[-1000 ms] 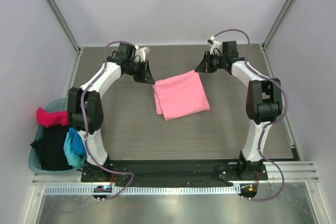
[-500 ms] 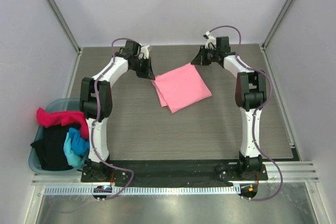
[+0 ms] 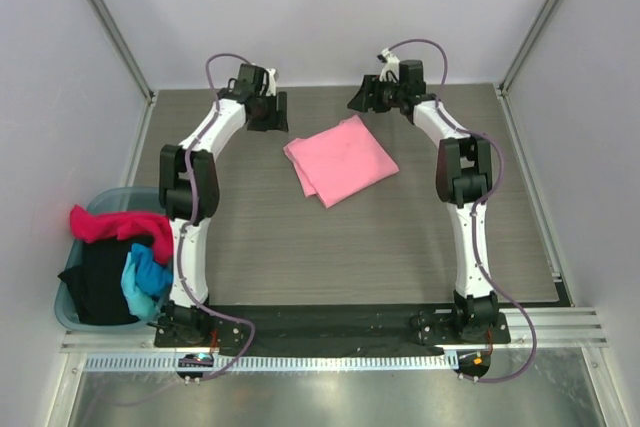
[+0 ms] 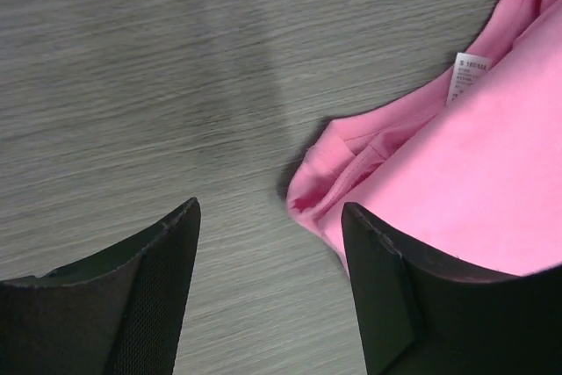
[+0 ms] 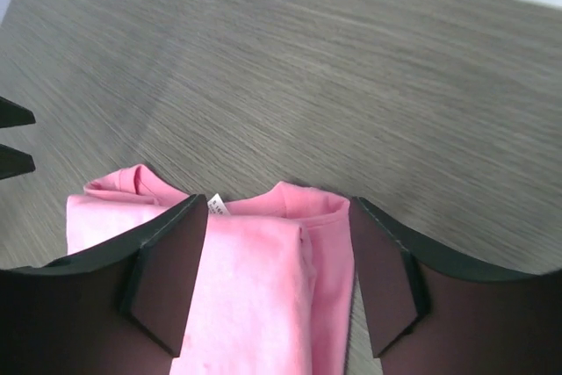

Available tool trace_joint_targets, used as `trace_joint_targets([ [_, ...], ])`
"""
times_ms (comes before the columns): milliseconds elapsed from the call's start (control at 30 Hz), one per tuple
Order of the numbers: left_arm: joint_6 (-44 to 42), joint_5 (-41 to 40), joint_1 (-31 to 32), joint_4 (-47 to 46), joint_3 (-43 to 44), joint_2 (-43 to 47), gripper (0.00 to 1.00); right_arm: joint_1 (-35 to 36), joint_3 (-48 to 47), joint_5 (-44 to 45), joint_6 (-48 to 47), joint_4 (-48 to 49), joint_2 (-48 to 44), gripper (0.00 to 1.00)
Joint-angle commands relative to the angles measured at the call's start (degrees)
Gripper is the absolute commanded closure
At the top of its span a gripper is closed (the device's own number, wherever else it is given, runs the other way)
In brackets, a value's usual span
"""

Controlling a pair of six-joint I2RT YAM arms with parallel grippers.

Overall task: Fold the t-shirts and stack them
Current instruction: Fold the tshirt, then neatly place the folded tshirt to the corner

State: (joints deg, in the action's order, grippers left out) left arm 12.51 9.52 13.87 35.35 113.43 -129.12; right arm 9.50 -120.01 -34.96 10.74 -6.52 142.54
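Left gripper fingers spread, nothing between them, over bare table just off the folded corner of the light pink t-shirt. Right gripper also spread and empty, above the shirt's far edge, white label showing by its left finger.

Top view: left gripper and right gripper both near the far edge of the table, on either side of the pink t-shirt, not touching it. Shirt lies folded, roughly square, turned at an angle, far-centre on the table.

Surface is grey wood-grain, matte. Plain pale walls on three sides, metal frame posts in the far corners, metal rail along the near edge at the arm bases. Teal basket sits off the table's near left, holding the magenta t-shirt, black t-shirt and bright blue t-shirt in a heap.

Versus a second ago: both grippers were at the shirt's far corners; now they are pulled back toward the far wall. The pink shirt has shifted slightly farther away and rotated a little. Basket unchanged.
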Motion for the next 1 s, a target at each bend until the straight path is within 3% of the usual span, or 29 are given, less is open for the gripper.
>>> trace_joint_targets([
  [0,-3.2,-2.9,0.7,-1.1,2.2,7.0,0.33,-4.3,-1.8,-1.3,0.2,-0.2,-7.4,0.28],
  [100,-4.9,4.4,1.5,1.2,2.1,7.4,0.37,-8.3,-1.9,-8.4,0.0,-6.0,-6.9,0.25],
  [133,-5.7,11.2,1.9,2.0,2.1,7.2,0.42,-8.8,-1.6,-10.7,-0.4,-7.0,-6.6,0.25],
  [200,-7.4,16.4,3.1,3.9,1.4,7.1,0.48,-11.3,-0.6,-14.8,-1.2,-9.3,-6.4,0.27],
  [267,-8.0,23.3,4.3,4.8,-0.2,6.9,0.6,-12.2,1.3,-17.6,-2.5,-10.1,-6.7,0.33],
  [333,-9.0,27.4,5.4,6.0,-1.3,6.4,0.78,-12.5,-0.1,-18.3,-5.2,-15.2,-5.8,0.34],
  [433,-9.4,31.0,5.6,6.7,-3.0,5.8,0.94,-12.5,-0.7,-23.0,-5.2,-20.1,-4.2,0.38],
  [633,-10.0,36.0,5.0,8.6,-4.3,2.6,1.0,-12.4,1.7,-27.4,-5.1,-21.3,-3.1,0.38],
  [967,-9.8,34.3,3.5,9.0,-8.6,3.6,1.0,-11.4,1.2,-24.9,-8.4,-25.5,1.1,0.34],
])
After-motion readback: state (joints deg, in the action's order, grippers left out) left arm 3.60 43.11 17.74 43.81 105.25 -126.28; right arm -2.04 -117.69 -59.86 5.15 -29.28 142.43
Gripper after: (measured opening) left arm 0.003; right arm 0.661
